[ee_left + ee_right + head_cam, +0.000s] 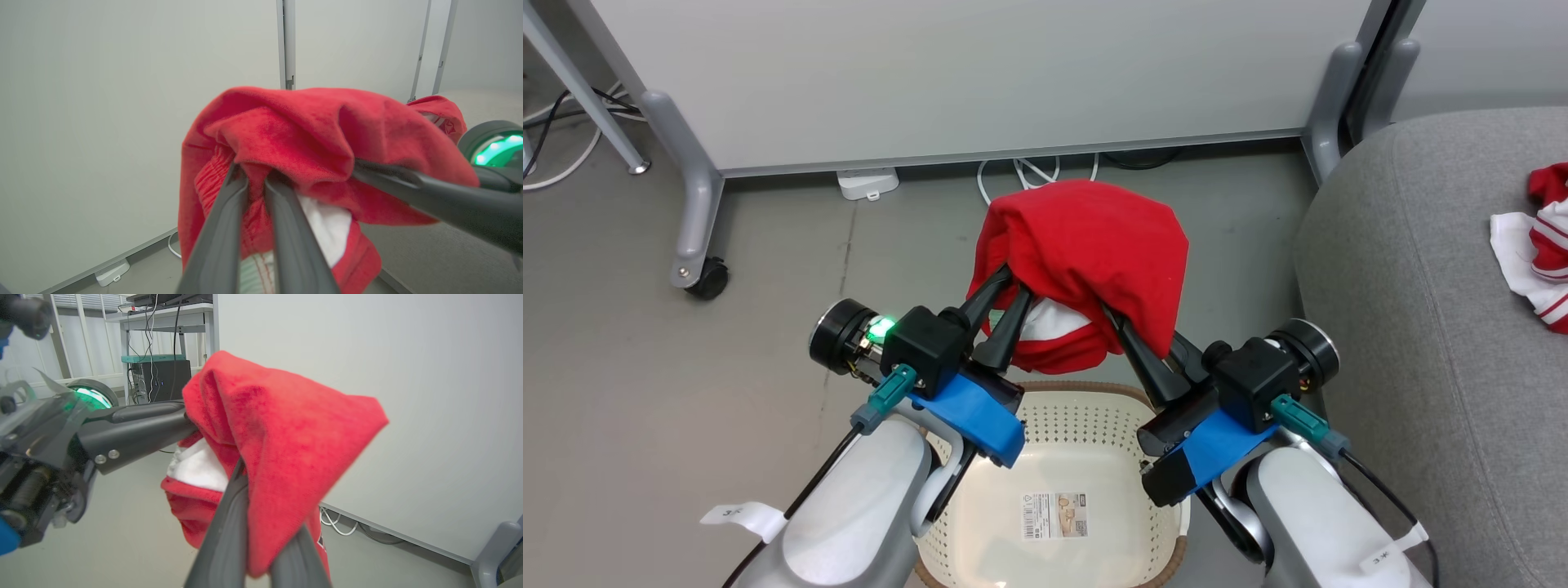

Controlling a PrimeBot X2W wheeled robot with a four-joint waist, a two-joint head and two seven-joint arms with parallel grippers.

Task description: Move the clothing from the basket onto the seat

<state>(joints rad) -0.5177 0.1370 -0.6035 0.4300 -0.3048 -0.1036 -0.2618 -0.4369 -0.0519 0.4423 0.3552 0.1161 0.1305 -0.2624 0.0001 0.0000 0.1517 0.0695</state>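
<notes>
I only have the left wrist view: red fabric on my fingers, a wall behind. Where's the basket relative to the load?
Observer: In the head view, the basket sits on the floor under both wrists, nearer the robot than the lifted clothing.
Operator: Which way is the seat?
Observer: The seat stands to the robot's right, close beside the basket.
Operator: That dark finger crossing my picture, is it gripping?
Observer: Yes. The right wrist view shows the right gripper shut on the clothing, with fabric hanging down between its fingers.
</notes>
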